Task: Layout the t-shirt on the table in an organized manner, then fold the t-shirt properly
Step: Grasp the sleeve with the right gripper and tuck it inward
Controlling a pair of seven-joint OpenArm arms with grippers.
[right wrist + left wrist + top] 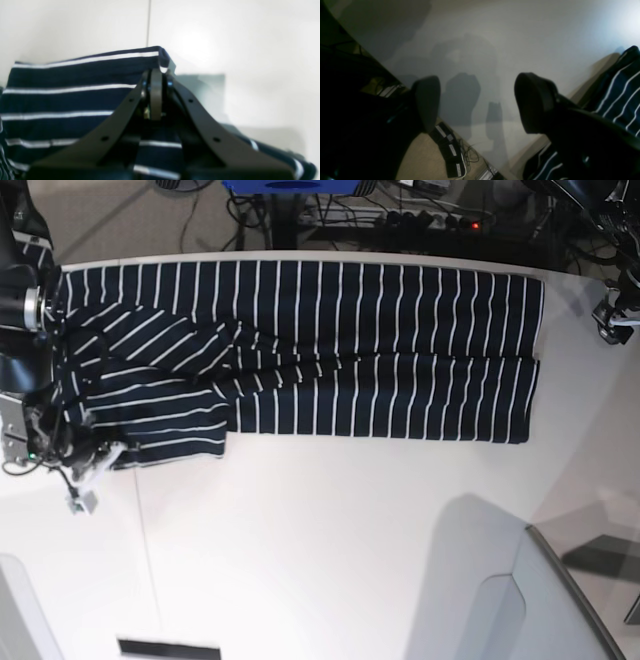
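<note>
The dark navy t-shirt with thin white stripes lies spread sideways along the far part of the white table. Its sleeve end is bunched at the left. My right gripper sits at that sleeve's near corner. In the right wrist view, the right gripper is shut on the corner hem of the t-shirt, with the fingers pressed together. My left gripper hangs open over bare table, with nothing between its fingers. The t-shirt's edge lies just to its right.
The table seam runs away from the right gripper. Past the table's edge lie a power strip and cables on the floor. More cables and a power strip sit beyond the far edge. A grey curved shadow lies on the table at the near right.
</note>
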